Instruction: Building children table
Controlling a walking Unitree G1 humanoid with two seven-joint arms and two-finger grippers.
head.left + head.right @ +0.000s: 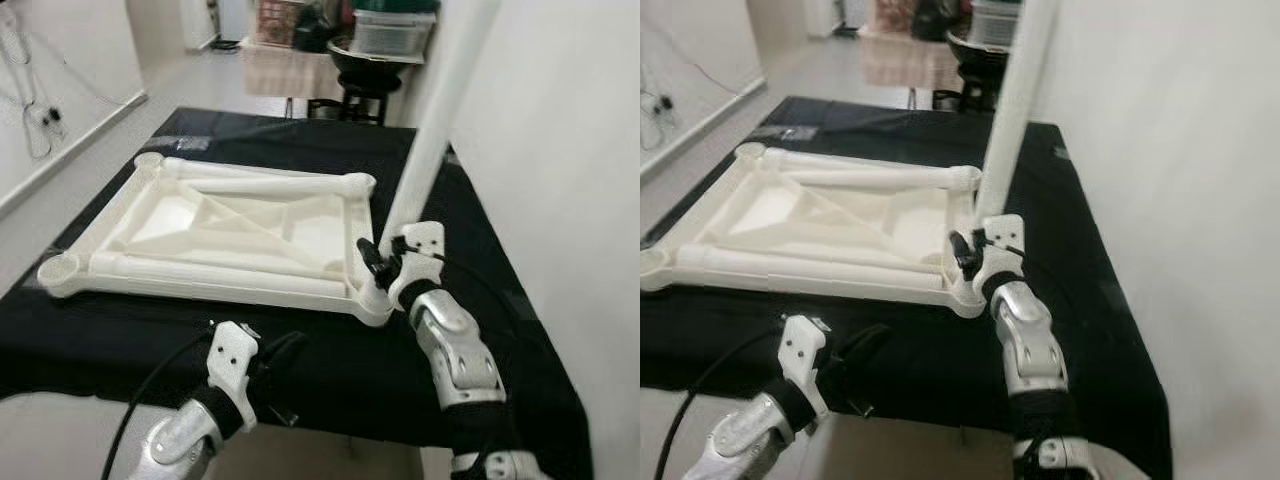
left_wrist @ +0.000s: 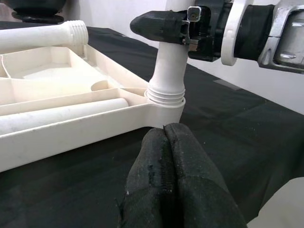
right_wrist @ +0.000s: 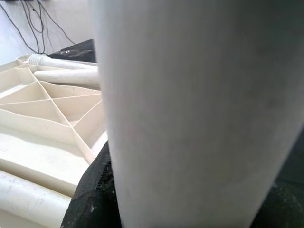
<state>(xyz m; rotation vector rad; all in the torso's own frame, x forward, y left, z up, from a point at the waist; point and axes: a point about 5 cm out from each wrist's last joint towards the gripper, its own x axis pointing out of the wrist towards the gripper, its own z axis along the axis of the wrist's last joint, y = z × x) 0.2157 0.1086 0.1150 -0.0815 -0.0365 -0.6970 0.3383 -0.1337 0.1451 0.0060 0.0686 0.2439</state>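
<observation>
A white plastic tabletop (image 1: 215,290) lies upside down on the black-covered table (image 1: 330,360). A long white leg (image 1: 432,130) stands upright in its near right corner socket (image 2: 165,95). My right gripper (image 1: 374,262) is shut on this leg just above the socket, and the leg (image 3: 190,95) sits close against the right wrist camera. Three more white legs (image 1: 262,184) lie inside the tabletop, two along the far rim and one along the near rim. My left gripper (image 2: 166,137) is shut and holds nothing. It hovers low over the black cloth, just in front of the socket.
A white wall (image 1: 560,150) runs close along the table's right side. Beyond the far end stand a black stool (image 1: 362,90) and a shelf with boxes (image 1: 390,30). Cables (image 1: 40,120) hang on the left wall above the floor.
</observation>
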